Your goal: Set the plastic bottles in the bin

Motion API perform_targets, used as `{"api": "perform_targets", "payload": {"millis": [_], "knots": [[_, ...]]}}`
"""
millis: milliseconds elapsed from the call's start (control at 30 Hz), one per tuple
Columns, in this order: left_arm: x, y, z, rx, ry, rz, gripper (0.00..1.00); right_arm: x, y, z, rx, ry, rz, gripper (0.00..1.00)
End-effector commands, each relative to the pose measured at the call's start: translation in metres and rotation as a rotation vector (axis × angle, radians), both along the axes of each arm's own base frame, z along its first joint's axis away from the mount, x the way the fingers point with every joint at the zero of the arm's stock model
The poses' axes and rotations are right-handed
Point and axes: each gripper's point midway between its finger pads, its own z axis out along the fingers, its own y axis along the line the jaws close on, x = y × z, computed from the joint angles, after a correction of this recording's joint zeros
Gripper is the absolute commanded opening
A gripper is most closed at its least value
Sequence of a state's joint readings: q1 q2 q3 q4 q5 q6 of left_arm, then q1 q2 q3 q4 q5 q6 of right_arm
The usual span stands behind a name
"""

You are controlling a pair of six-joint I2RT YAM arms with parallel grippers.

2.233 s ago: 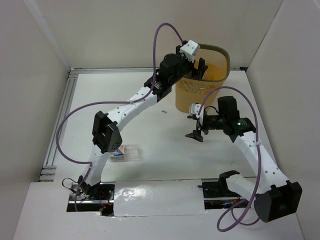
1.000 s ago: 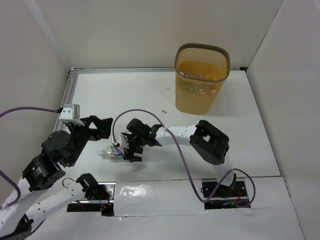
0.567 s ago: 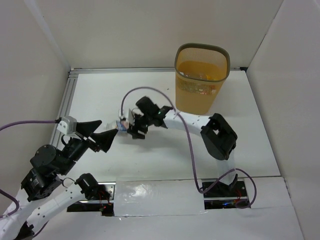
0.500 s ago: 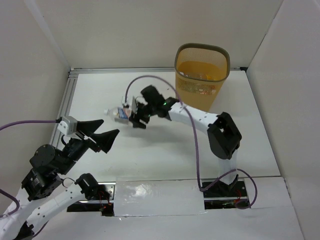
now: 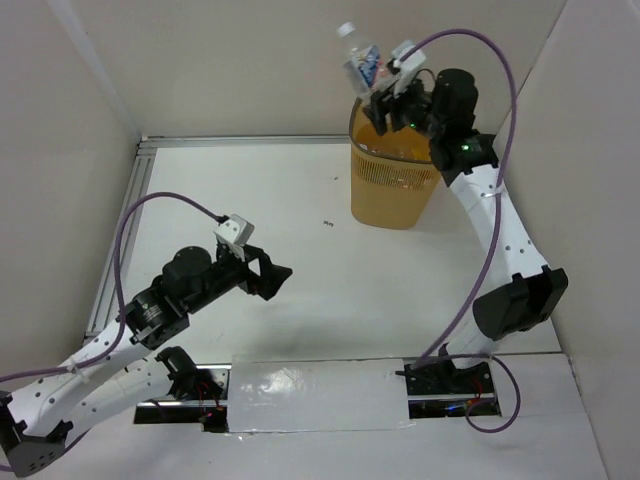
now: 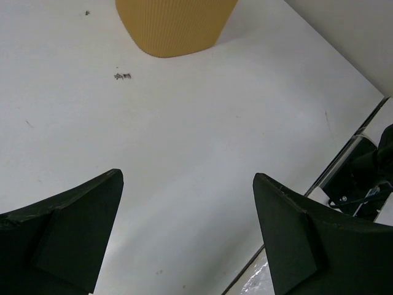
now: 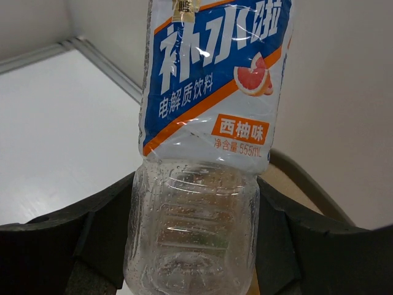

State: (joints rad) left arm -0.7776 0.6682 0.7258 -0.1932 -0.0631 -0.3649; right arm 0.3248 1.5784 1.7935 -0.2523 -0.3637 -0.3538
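Above the far right part of the table, the right gripper [image 5: 383, 100] is closed on the lower end of a plastic bottle [image 5: 360, 60]. In the wrist view its two black fingers [image 7: 92, 239] press against the ribbed clear base from both sides. The bottle is clear, with a white cap [image 5: 346, 30] and a blue label that has white characters, an orange stripe and a small picture of a cut grapefruit. It is held in the air, cap up and tilted a little to the left and away from the arms. No liquid can be seen in the clear part.

Just below the gripper stands the bin [image 5: 395, 190], orange-yellow with ribbed walls, upright on the white table [image 5: 300, 180] near the back wall. From the top camera the bottle appears over the left side of the bin's rim and is not inside it. What lies inside the bin I cannot tell, because the gripper covers much of the opening.

Well apart, at the near left of the table, the left gripper [image 5: 277, 278] has its jaws wide apart and holds nothing. It hangs above the bare surface and looks toward the bin. Between it and the bin there is a small dark mark [image 5: 328, 223] on the table.
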Motion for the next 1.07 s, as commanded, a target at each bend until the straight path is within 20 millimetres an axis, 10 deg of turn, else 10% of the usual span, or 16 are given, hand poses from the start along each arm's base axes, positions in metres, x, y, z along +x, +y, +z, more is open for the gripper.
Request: {"api": "perform_targets", "payload": {"millis": [0,67,233,533,767,1033], "knots": [[0.005,-0.013,0.033,-0.083,-0.108,-0.043,1.0,0.026,-0.065,-0.032,0.035,0.151,-0.161,0.3],[0.006,-0.02,0.031,-0.09,-0.097,-0.066,1.0,0.03,-0.094,-0.043,0.036,0.189,-0.193,0.34],[0.014,-0.03,0.021,-0.06,-0.072,-0.086,1.0,0.035,-0.128,-0.068,0.045,0.282,-0.2,1.0],[0.021,-0.035,0.018,-0.049,-0.067,-0.099,1.0,0.011,-0.144,-0.019,0.105,0.243,-0.119,1.0],[0.032,-0.031,0.01,-0.033,-0.034,-0.065,1.0,-0.025,-0.177,0.017,0.194,0.242,-0.535,1.0],[0.04,-0.033,0.003,-0.023,-0.008,-0.075,1.0,-0.11,-0.208,-0.039,0.092,0.217,-0.687,1.0]]}}
